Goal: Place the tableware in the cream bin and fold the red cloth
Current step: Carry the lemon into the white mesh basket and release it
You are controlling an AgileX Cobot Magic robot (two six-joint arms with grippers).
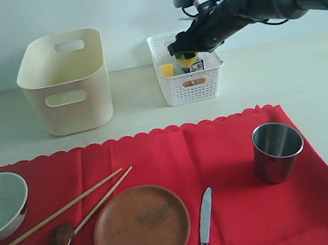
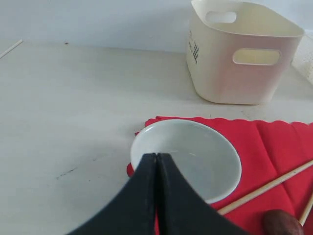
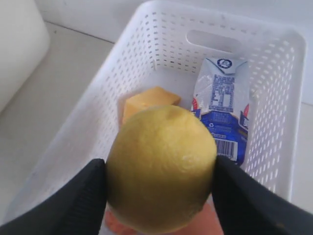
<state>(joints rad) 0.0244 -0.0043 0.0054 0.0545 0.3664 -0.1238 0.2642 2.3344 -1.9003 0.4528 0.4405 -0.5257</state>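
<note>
Tableware all lies on the unfolded red scalloped cloth, none seen in the tall cream plastic bin; right end effector clamps a round yellow lemon, left end effector pinched together, empty.

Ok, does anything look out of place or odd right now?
Nothing spilled or damaged. One oddity: the right gripper holds a lemon, not tableware, over the white basket. The bowl also overhangs the corner of the cloth.
</note>
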